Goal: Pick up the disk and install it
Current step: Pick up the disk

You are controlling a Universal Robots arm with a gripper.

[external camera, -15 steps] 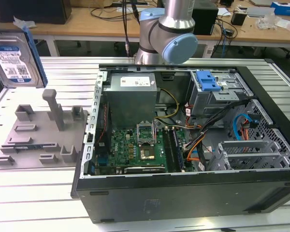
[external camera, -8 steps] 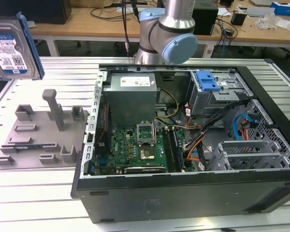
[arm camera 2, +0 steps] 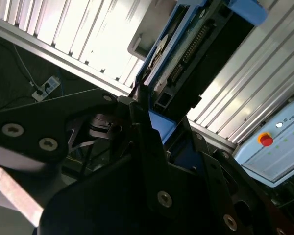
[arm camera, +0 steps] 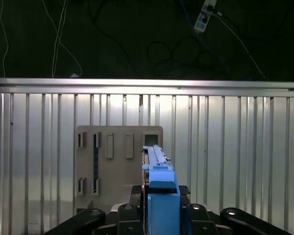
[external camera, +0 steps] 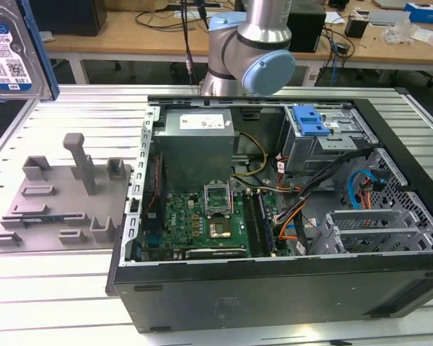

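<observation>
Pincer (arm camera: pixel 160 210): clenched on the disk (arm camera: pixel 156 159). In both wrist views its black fingers (arm camera: pixel 136 192) press the two flat faces, with the blue carrier rail (arm camera: pixel 162 196) between them.
Disk: edge-on in the first wrist view. In the second wrist view (arm camera 2: pixel 186 54) its dark underside and a row of connector pins show, with blue rail along the edge. In the exterior view (external camera: pixel 11 54) it stands upright with its labelled face to the camera, at ten o'clock from the computer case (external camera: pixel 274 303), raised clear of everything below.
Fixture (external camera: pixel 58 198): a grey moulded tray with slots and one upright post, lying flat at nine o'clock from the case, just beside its wall. The first wrist view (arm camera: pixel 112 156) shows it under the held disk, apart from it.
Surface (external camera: pixel 58 303): ribbed aluminium slats carrying both fixture and case.
Case: black, lying on its side, open upward.
Motherboard (external camera: pixel 202 220): green, at seven o'clock inside the case.
Power supply (external camera: pixel 198 144): a grey box with a white sticker, at eleven o'clock inside.
Drive bay (external camera: pixel 325 148): grey metal, at one o'clock inside, topped by a blue latch (external camera: pixel 309 120).
Arm (external camera: pixel 252 43): silver with a pale blue joint cap, at twelve o'clock behind the case.
Panel (arm camera 2: pixel 279 142): pale, with a red button, seen in the second wrist view.
Far wooden surface (external camera: pixel 130 32): beyond the arm, strewn with cables and boxes.
</observation>
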